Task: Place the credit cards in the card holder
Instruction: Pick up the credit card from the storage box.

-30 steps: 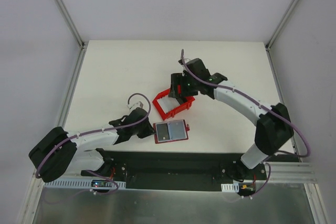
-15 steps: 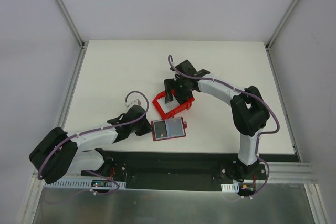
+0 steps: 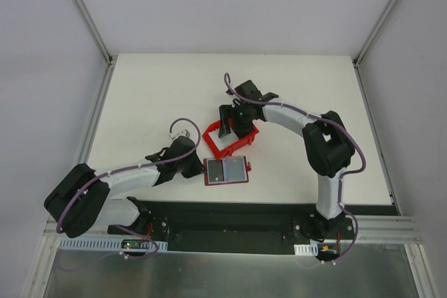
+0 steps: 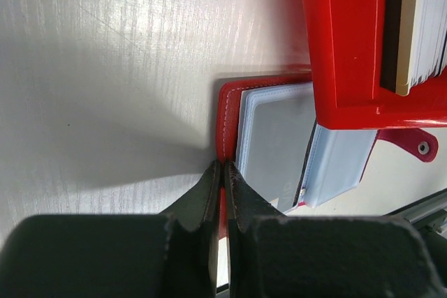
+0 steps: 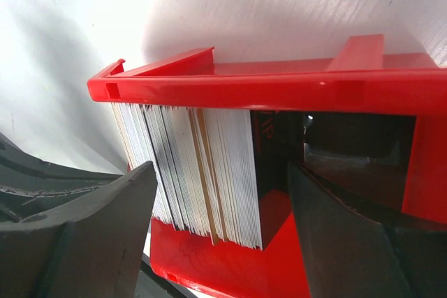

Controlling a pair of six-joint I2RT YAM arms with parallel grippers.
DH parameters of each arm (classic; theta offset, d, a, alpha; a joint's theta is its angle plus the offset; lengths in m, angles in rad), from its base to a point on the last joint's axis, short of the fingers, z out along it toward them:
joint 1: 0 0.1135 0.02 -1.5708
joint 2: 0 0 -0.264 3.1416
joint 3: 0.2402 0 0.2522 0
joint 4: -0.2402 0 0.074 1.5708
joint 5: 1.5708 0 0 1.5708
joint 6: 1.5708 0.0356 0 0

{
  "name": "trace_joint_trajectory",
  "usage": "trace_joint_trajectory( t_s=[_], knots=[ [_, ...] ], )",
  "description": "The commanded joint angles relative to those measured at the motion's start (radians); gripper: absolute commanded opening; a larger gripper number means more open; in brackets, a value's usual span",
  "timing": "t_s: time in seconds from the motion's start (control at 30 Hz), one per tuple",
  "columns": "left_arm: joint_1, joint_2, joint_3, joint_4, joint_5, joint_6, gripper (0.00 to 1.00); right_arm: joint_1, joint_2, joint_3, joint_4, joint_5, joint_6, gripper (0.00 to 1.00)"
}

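Credit cards (image 5: 188, 172), thin whitish rectangles with a dark face at one end of the stack, stand on edge, packed together in the open-topped red plastic bin (image 5: 279, 82) on the white table (image 3: 154, 95). We judge that standing them this way leaves their edges free for a pinch. The right gripper (image 5: 220, 172) is released, its fingers spread wide to either side of the stack, apparently lined up to take a card.

Just beside the bin's near corner, the small flat red folding card holder (image 4: 279, 137) lies open, its pale blue-grey pockets (image 4: 276, 130) facing up. The left gripper (image 4: 223, 172) is clenched on its outer red edge, which we read as pinning it flat for loading.

In the overhead view the right gripper covers part of the bin's contents. In the left wrist view the bin overlaps the holder's far part, leaving only the closing tab (image 4: 412, 141) showing beyond. We cannot tell whether any pocket already holds a card, nor whether the right fingers touch the stack.
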Motion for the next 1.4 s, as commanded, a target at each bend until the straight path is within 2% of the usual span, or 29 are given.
trace_joint_trajectory(
  t_s=[0.0,0.57,0.7,0.9,1.03,1.2,1.3,1.37],
  knots=[
    [0.018,0.033,0.009,-0.047,-0.009,0.04,0.0,-0.017,-0.078,-0.018,0.064,-0.088,0.033,0.74],
    [0.028,0.054,0.025,-0.045,-0.003,0.051,0.0,-0.039,-0.104,-0.043,0.075,-0.111,0.039,0.6],
    [0.028,0.061,0.027,-0.045,0.02,0.054,0.0,-0.041,-0.104,-0.052,0.073,-0.093,0.039,0.52],
    [0.029,0.059,0.03,-0.045,0.025,0.054,0.0,-0.048,-0.099,-0.047,0.081,-0.091,0.059,0.47],
    [0.029,0.062,0.032,-0.045,0.025,0.054,0.0,-0.05,-0.096,-0.05,0.082,-0.093,0.067,0.31],
    [0.031,0.07,0.033,-0.045,0.031,0.057,0.0,-0.053,-0.099,-0.063,0.095,-0.096,0.079,0.3],
    [0.031,0.076,0.035,-0.045,0.037,0.057,0.0,-0.056,-0.099,-0.063,0.096,-0.1,0.079,0.34],
    [0.031,0.074,0.035,-0.045,0.037,0.054,0.0,-0.054,-0.109,-0.073,0.093,-0.05,0.076,0.23]
  ],
)
